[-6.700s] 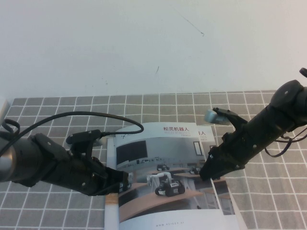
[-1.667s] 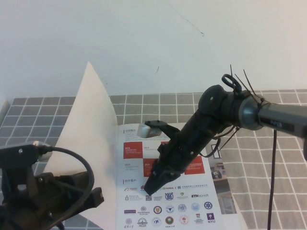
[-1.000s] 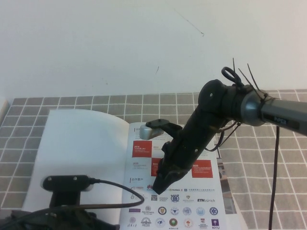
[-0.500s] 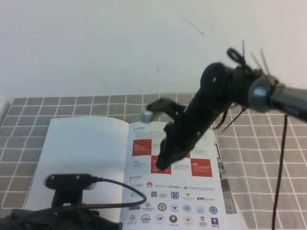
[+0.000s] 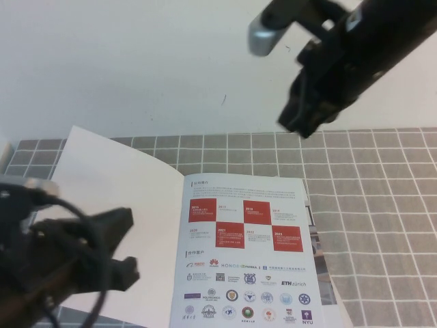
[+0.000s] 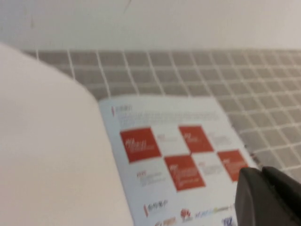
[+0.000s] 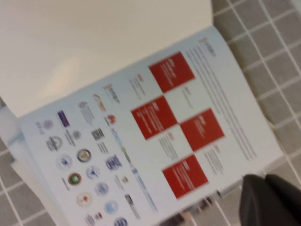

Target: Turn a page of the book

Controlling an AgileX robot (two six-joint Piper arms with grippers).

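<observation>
Book [image 5: 242, 253] is lying open on the checkered cloth [image 5: 369, 178], red-square page up. The turned page [image 5: 119, 225], plain white side showing, sits left of the spine. Right gripper [image 5: 300, 124] is pinched shut, holding nothing, high above the cloth past the book's far edge. Left gripper [image 5: 121, 249] hovers over the white page's near-left part; can't tell about its fingers.

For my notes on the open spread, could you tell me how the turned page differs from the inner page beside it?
The turned page shows a plain white face; the inner page carries red squares, text and logo rows. The turned page curls up at its far corner; the inner page lies flat. They share the book's spine. The left claw is high over the page; the right claw hangs shut above.
</observation>
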